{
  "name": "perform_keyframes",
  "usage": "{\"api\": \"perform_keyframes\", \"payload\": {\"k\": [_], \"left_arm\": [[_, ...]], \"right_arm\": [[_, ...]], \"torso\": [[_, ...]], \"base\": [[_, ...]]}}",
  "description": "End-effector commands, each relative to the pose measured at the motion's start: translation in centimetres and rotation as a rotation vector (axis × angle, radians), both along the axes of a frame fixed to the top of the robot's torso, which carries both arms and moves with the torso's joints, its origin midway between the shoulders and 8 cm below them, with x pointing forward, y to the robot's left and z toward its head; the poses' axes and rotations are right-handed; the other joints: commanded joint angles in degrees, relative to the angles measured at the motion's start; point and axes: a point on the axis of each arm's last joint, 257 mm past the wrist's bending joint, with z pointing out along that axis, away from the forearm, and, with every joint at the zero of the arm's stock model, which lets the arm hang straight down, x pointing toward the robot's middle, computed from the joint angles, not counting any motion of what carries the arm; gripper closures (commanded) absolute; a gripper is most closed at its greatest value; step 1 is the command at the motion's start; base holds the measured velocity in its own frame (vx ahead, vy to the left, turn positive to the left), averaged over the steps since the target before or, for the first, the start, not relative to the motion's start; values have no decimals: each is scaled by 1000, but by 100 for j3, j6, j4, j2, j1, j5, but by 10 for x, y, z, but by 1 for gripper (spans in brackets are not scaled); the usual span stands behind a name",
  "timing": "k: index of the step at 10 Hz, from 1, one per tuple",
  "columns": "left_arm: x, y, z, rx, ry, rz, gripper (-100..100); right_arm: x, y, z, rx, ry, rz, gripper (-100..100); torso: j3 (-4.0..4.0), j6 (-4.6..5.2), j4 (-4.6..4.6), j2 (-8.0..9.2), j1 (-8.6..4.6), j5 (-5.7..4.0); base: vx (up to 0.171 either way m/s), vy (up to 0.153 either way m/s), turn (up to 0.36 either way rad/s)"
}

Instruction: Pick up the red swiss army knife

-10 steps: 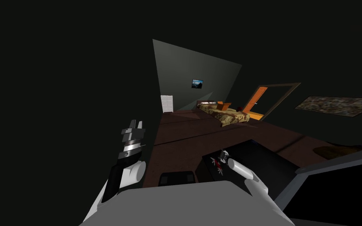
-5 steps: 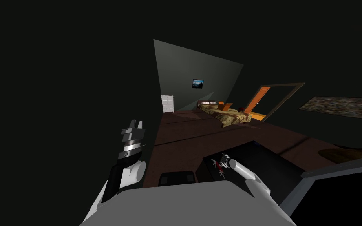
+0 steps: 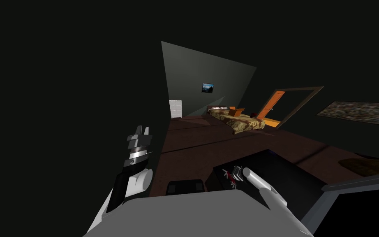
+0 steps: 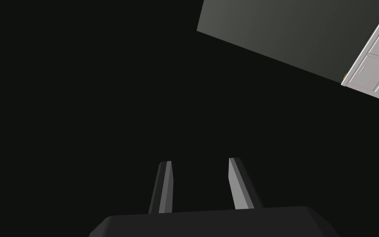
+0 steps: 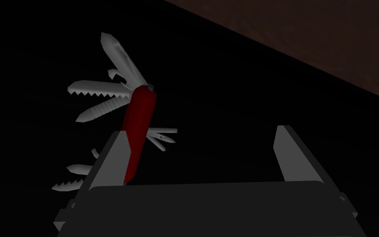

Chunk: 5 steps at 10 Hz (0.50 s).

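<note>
The red swiss army knife (image 5: 138, 119) lies on a black table top (image 5: 225, 74), its grey blades and saws fanned out at both ends. My right gripper (image 5: 199, 131) is open just above it. The knife's red body lies against the inner side of one finger (image 5: 110, 160), and the other finger (image 5: 293, 156) stands far off it. Seen from the head, the knife (image 3: 228, 175) sits near the table's (image 3: 275, 173) near left corner, with the right gripper (image 3: 237, 173) at it. My left gripper (image 3: 141, 132) is raised at the left, open and holding nothing (image 4: 199, 162).
The black table stands on a dark brown floor (image 3: 209, 140). A dark block (image 3: 185, 187) sits on the floor near me. A grey-framed dark panel (image 3: 349, 197) rises at the right. Far back are a bed (image 3: 238, 119), an orange door (image 3: 271, 105) and a white cabinet (image 3: 175, 109).
My right gripper has come down and closer to the knife. The head view has shifted a little, and the left arm has stayed still.
</note>
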Motion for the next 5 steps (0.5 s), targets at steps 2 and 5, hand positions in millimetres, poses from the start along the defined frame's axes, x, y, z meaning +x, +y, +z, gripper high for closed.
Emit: {"api": "perform_keyframes", "payload": {"k": [2, 5], "left_arm": [[0, 0, 0, 0, 0, 0, 0], [0, 0, 0, 0, 0, 0, 0]], "right_arm": [[-13, 8, -10, 90, 45, -53, -100], [-31, 15, -20, 153, 88, -99, -100]], "torso": [[0, 1, 0, 2, -1, -1], [0, 1, 0, 0, -6, -2]], "base": [[38, -17, 10], [36, -21, 5]]}}
